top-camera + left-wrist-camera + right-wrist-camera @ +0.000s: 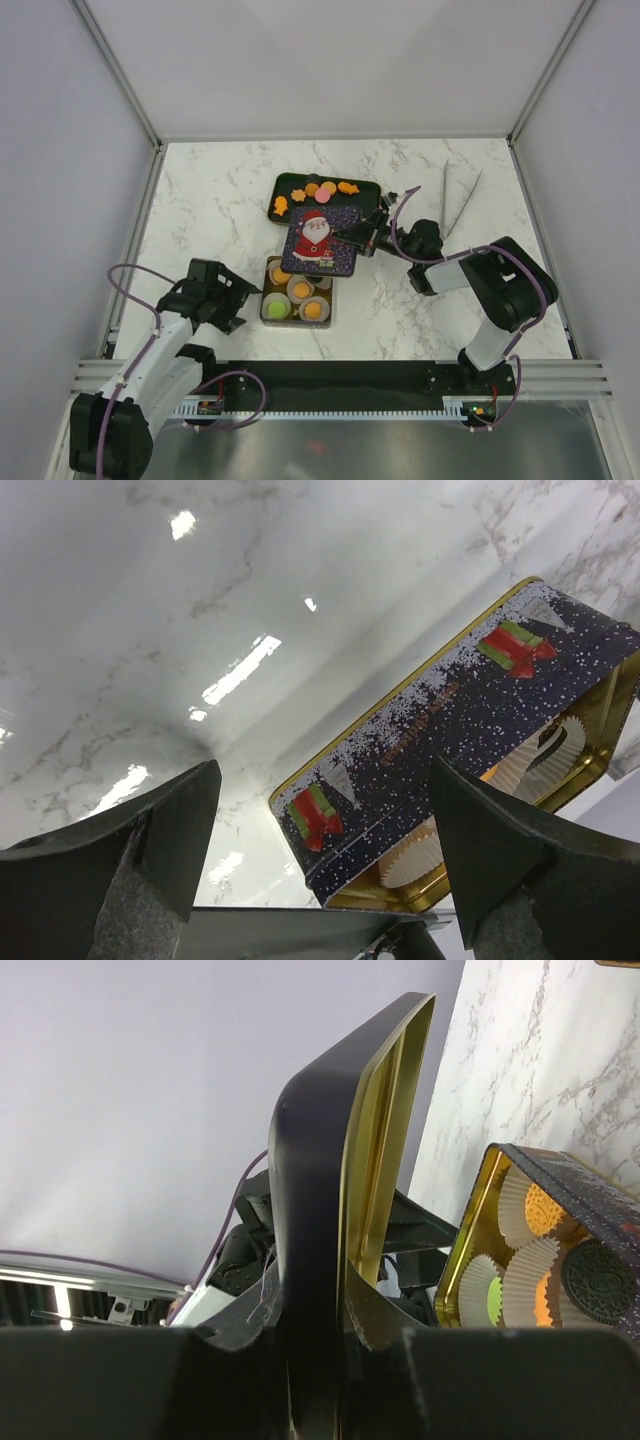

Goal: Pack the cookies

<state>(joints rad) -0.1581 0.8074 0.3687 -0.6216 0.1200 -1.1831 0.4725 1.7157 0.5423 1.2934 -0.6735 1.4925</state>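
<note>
Cookies, orange and pink, lie on a black tray [290, 183]; one pink cookie [322, 196] sits mid-tray. An open gold tin [270, 268] holds white paper cups with a green cookie [275, 307] and orange cookies [314, 310]. My right gripper [362, 238] is shut on the edge of the Santa lid [320, 240], which hangs over the tin's far end. In the right wrist view the lid [330, 1190] stands edge-on between my fingers [385, 1325], with the tin [478, 1222] beyond. My left gripper [238, 298] is open just left of the tin [470, 710], nothing between its jaws.
Two metal tongs [445, 195] lie at the back right of the marble table [210, 200]. White walls enclose the table on three sides. A dark round cookie [598, 1280] sits in the tin in one of the paper cups [515, 1205].
</note>
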